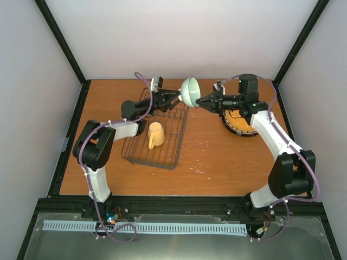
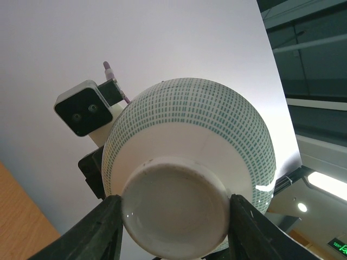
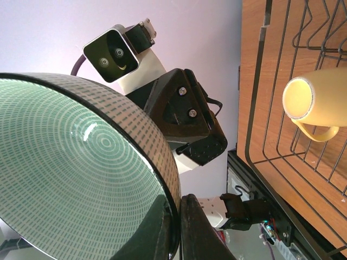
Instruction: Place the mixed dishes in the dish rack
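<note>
Bowl (image 1: pixel 190 91) midair: right claw (image 1: pixel 200 100) pinching rim; left claw (image 1: pixel 177 96) flanking foot, grip unclear.

The bowl (image 1: pixel 190 92) hangs over the far end of the rack (image 1: pixel 162 164), gripped at its rim by the right claw (image 1: pixel 201 100) and at its foot by the left claw (image 1: pixel 176 96), so the three bar that airspace. A mug (image 1: pixel 155 135) takes up the rack's middle; the wires nearer than it and to its right stay free. A plate sits beneath the right arm (image 1: pixel 271 130). The desk (image 1: pixel 217 168) between rack and right arm lies open.
</note>
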